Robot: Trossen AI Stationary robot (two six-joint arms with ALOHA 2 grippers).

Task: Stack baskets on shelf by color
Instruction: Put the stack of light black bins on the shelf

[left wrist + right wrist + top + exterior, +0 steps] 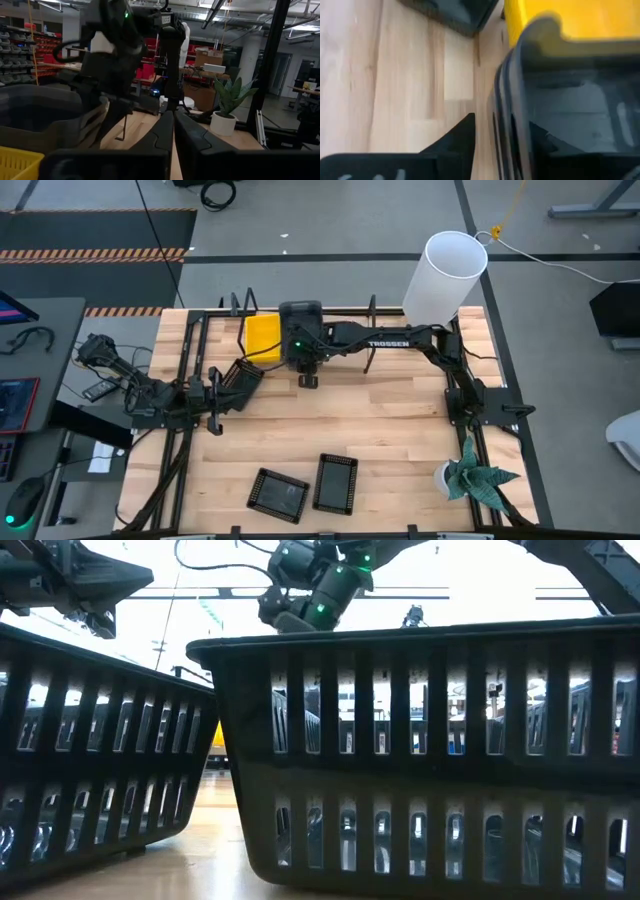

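Open passage: the middle band of the desk (380, 405), bare wood between the shelf at the far edge and the near row of baskets. Obstacles, far side: yellow basket (263, 337), the right hand (308, 380) beside it straddling a grey basket (570, 105) wall, and the right arm spanning across to the right edge. Left side: the left hand (252, 373), fingers together, near the yellow basket. Near edge: two black mesh baskets (335, 482) just beside each other; potted plant (470, 477) at the near right corner; white cylinder (445, 277) at the far right.
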